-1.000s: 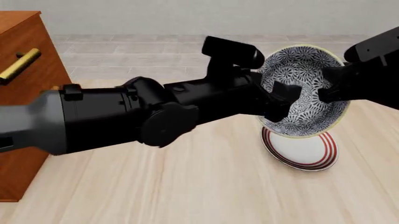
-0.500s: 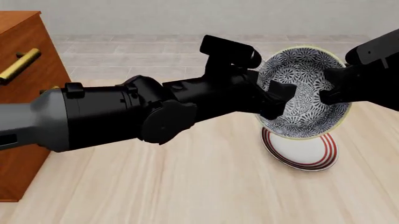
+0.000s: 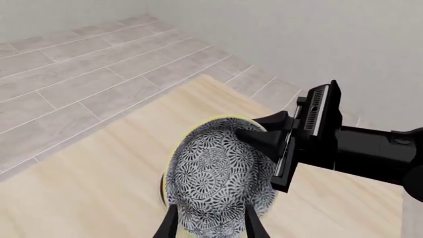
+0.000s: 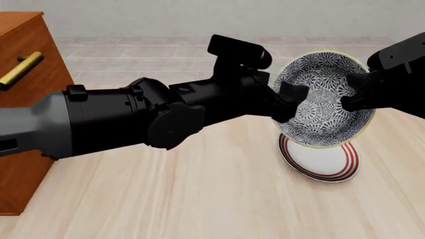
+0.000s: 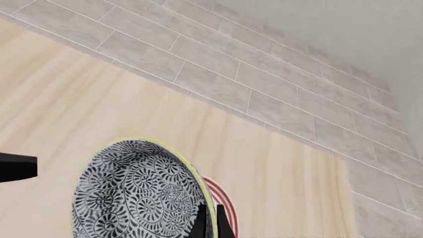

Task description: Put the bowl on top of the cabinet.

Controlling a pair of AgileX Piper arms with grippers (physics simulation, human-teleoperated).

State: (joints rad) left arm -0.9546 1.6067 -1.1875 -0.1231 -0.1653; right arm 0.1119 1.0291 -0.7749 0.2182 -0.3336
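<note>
Fingers of the right gripper (image 5: 210, 221) pinch the bowl (image 4: 324, 99) rim; the left gripper (image 3: 210, 225) fingers straddle its opposite edge, contact unclear. Bowl hangs tilted just above the red-ringed plate (image 4: 323, 162), well apart from the cabinet (image 4: 23, 94)

No readable text, labels, brands or numbers anywhere here, just patterns and plain surfaces.

The table (image 4: 199, 199) is viewed from above and behind; the bowl (image 4: 325, 99) is seen close by both wrist cameras, shared with the front.
</note>
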